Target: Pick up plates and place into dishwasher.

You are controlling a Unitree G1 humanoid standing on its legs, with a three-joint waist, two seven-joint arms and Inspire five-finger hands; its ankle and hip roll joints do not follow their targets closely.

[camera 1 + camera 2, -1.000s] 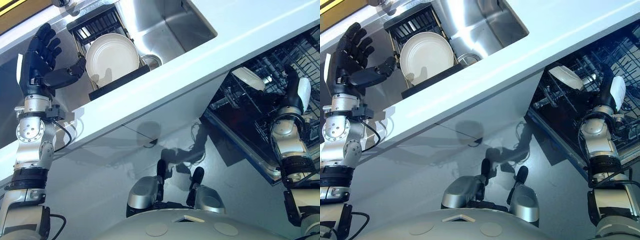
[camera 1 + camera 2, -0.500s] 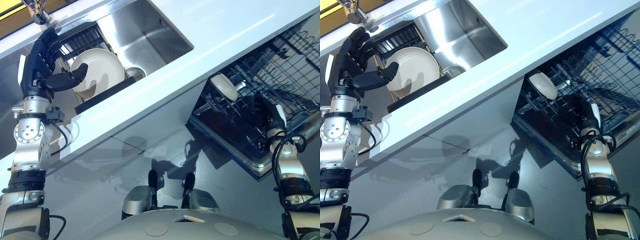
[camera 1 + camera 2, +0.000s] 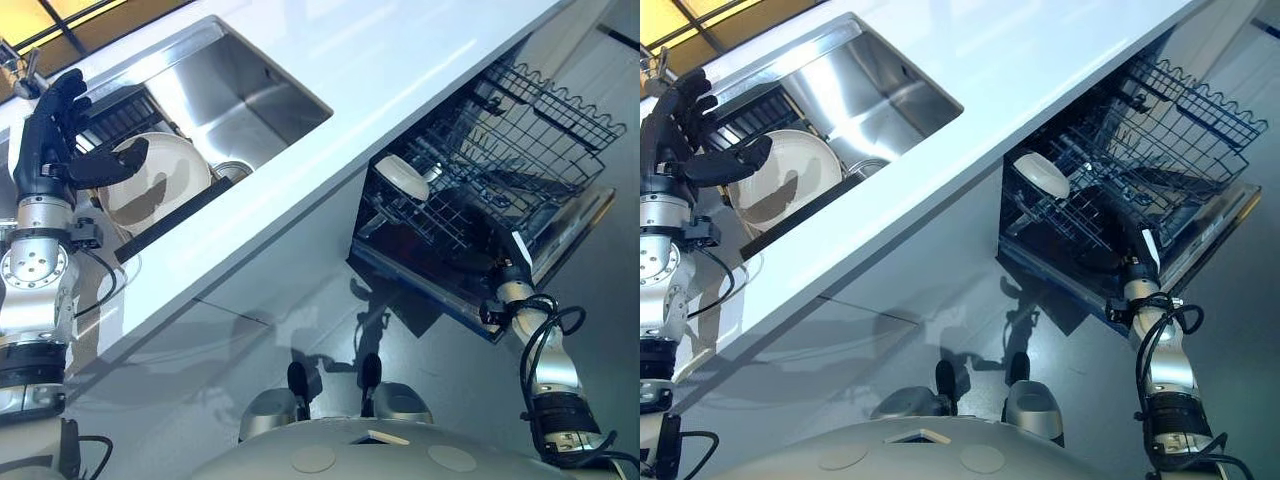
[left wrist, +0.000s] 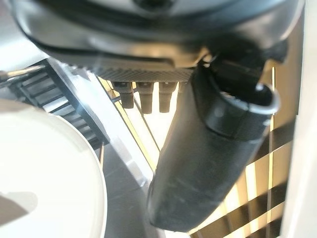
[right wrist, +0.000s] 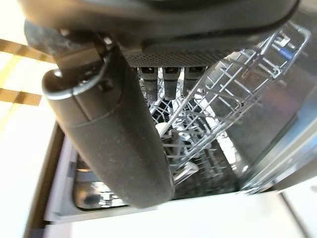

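Observation:
A white plate (image 3: 155, 185) leans in a black dish rack (image 3: 170, 215) at the left end of the sink; its rim also shows in the left wrist view (image 4: 44, 188). My left hand (image 3: 50, 140) is open beside the plate's upper left rim, thumb stretched over the rim, apparently not gripping it. A small white bowl lies tilted in the pulled-out dishwasher rack (image 3: 500, 150). My right hand (image 3: 1140, 250) hangs open at the rack's front edge, holding nothing; the wire rack (image 5: 223, 109) shows past its fingers.
The steel sink (image 3: 250, 95) is set in a white countertop (image 3: 400, 60), with a faucet (image 3: 15, 70) at the far left. The open dishwasher door (image 3: 570, 225) juts out under the rack. A white cabinet front (image 3: 250, 290) runs below the counter.
The camera has swung, shifting the whole scene. My right hand has drawn back from inside the dishwasher rack to its front edge. My left hand's thumb now reaches over the plate's rim.

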